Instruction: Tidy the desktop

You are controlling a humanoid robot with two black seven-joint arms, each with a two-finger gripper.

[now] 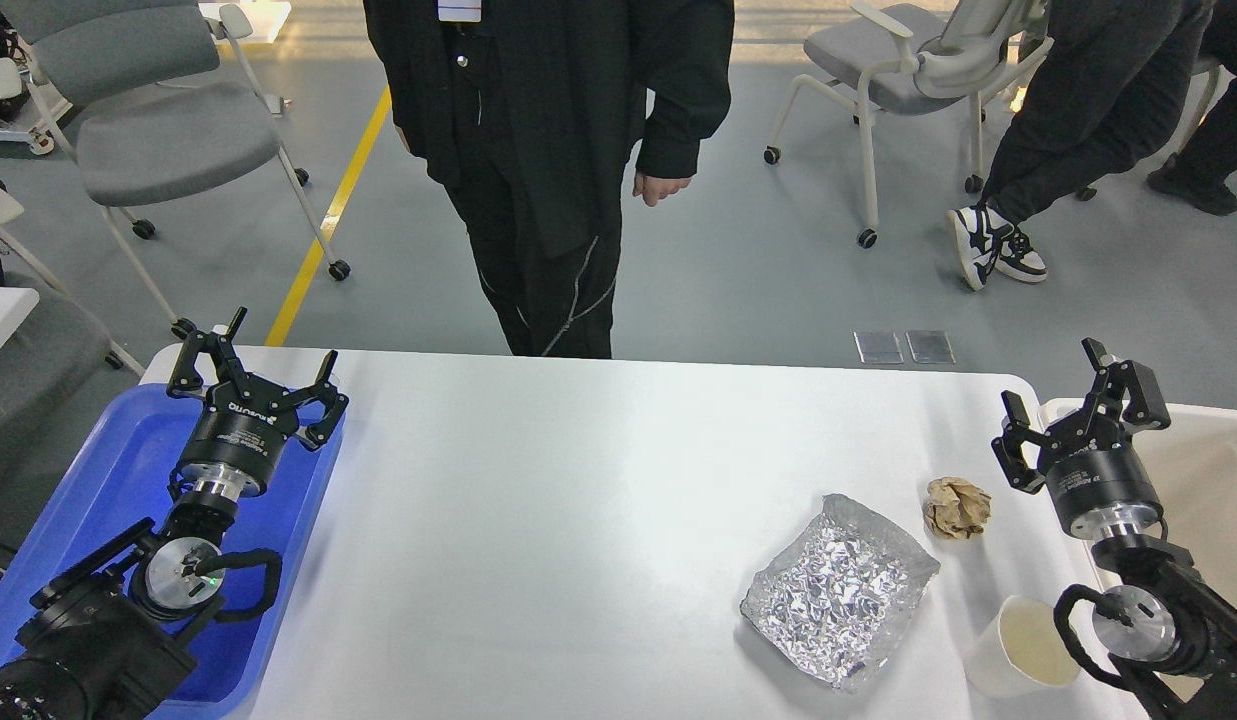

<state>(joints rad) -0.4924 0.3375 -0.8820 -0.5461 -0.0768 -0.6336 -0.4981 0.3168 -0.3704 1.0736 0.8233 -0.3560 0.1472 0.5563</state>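
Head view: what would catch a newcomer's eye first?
The crinkled silver foil packet on the white desktop, right of centre, flanked by a crumpled brown paper ball and a white paper cup. Both black grippers, left and right, hover open at the sides.

The floor (758, 270) is smooth grey, with a yellow line (328, 215) running diagonally across it on the far left. A grey-seated chair on castors (158, 130) stands at far left, a white-framed one (908, 60) at far right. A person in black clothing (553, 150) stands in the middle; a seated person's legs and black-and-white sneakers (993, 245) show at far right. Two small metal floor plates (904, 347) lie right of centre.
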